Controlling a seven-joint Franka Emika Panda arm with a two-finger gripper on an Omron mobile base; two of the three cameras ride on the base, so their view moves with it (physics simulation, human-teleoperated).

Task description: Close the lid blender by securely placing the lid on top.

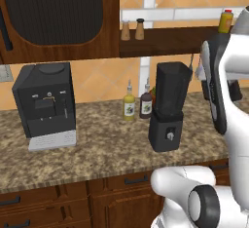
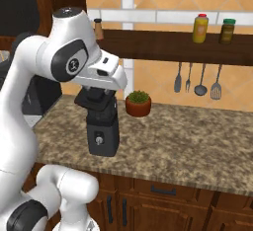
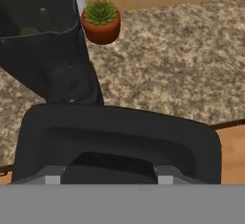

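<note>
The blender [image 1: 168,106] stands on the granite counter, a dark jar open at the top on a boxy base with a front knob [image 1: 170,135]. In the hand view its jar [image 3: 40,36] and base [image 3: 72,84] lie at the upper left. The lid [image 3: 119,137], a flat black squarish cap, spans the bottom of that view with the fingertips on either side of its raised handle. My gripper [image 2: 101,91] is shut on the lid [image 2: 93,98], which hangs beside the upper part of the jar and off the rim. In the left base view my forearm covers most of the lid [image 1: 234,91], to the jar's right.
A black coffee machine [image 1: 46,103] stands at the counter's left. Two bottles [image 1: 129,105] sit just behind the blender. A potted succulent [image 2: 138,102] is behind it on the right. Utensils [image 2: 197,79] hang under a shelf [image 2: 173,45]. Open counter [image 2: 197,136] stretches to the right.
</note>
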